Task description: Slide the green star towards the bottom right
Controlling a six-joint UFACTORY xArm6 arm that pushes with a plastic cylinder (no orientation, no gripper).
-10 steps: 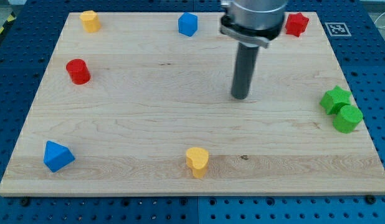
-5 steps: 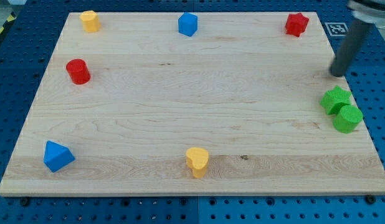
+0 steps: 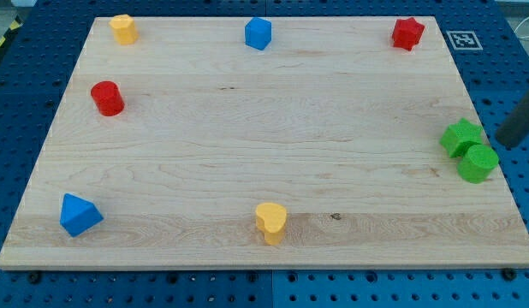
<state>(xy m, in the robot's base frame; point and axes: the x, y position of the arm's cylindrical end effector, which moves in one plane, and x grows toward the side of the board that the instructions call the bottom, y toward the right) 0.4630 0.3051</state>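
Note:
The green star lies at the board's right edge, touching a green cylinder just below and right of it. My rod comes in from the view's right edge, and my tip is off the board, a little right of the green star and above the green cylinder. A small gap shows between the tip and both green blocks.
A red star sits at the top right, a blue block at top centre, a yellow block at top left. A red cylinder is at left, a blue triangle at bottom left, a yellow block at bottom centre.
My tip has swept from the board's middle to the right, then down past the right edge, ending beside the green star. No block has moved.

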